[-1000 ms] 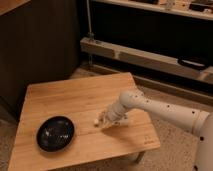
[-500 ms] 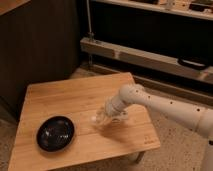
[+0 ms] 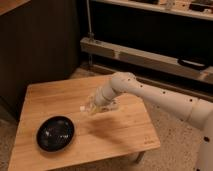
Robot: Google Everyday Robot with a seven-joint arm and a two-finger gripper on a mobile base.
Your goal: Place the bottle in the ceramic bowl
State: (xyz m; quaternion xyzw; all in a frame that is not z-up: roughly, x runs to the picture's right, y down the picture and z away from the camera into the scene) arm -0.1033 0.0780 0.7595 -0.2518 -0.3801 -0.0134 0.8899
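Note:
The black ceramic bowl (image 3: 56, 133) sits on the front left of the low wooden table (image 3: 125, 132). My white arm reaches in from the right. My gripper (image 3: 95, 107) hangs above the middle of the table, up and to the right of the bowl. It is shut on the small white bottle (image 3: 86, 108), whose pale end sticks out to the left. The bottle is held off the tabletop, and its shadow falls on the wood below it.
The table's right and front edges drop to a speckled floor (image 3: 175, 150). A dark cabinet wall (image 3: 40, 50) stands behind the table. A long metal rail and shelf unit (image 3: 150, 55) runs along the back right.
My gripper has risen from the tabletop and moved left toward the bowl, carrying the bottle with it. The bowl has not moved.

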